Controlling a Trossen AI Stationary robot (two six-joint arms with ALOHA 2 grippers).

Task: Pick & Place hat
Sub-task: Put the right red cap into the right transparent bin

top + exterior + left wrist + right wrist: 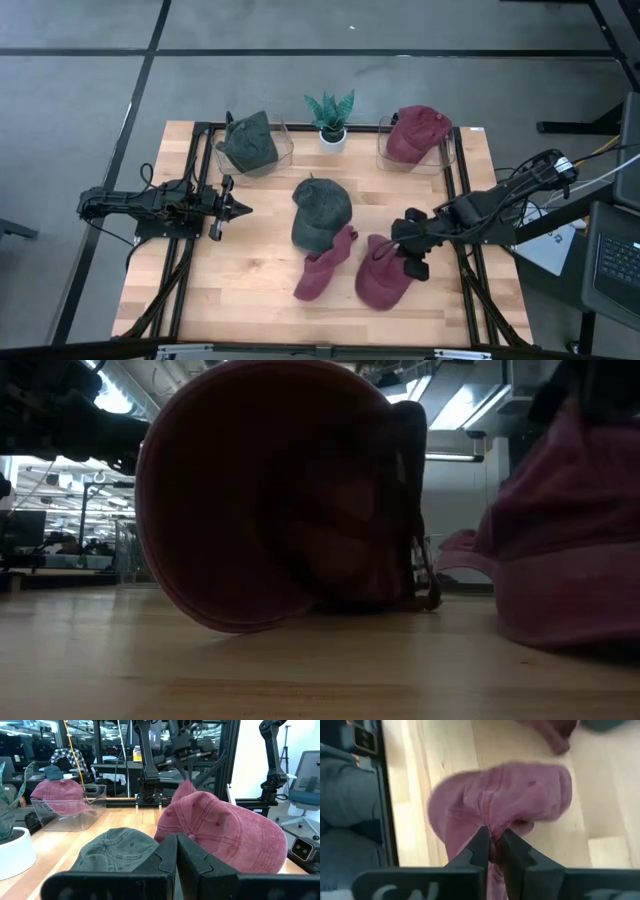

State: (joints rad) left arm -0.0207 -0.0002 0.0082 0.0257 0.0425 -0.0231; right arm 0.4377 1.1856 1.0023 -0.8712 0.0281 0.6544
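A red hat (383, 282) lies near the table's right front, and my right gripper (400, 250) is shut on it from the far right side. A second red hat (325, 268) lies just to its left, with its opening (270, 500) facing the near edge. A green hat (320, 212) sits at the table's centre, its crown up. My left gripper (243, 209) waits shut over the left part of the table, pointing at the green hat and touching nothing. My right gripper (494, 840) pinches a raised fold of the red hat's cloth (495, 822) between its two fingers, slanting down from the table's right. How many layers it has I cannot tell. In the low view the second red hat's open underside faces the camera.
Two clear bins stand at the far edge: the left bin (285, 150) holds a green hat (250, 142), the right bin (383, 150) a red hat (415, 133). A small potted plant (331, 118) stands between them. Bare wood lies along the near edge.
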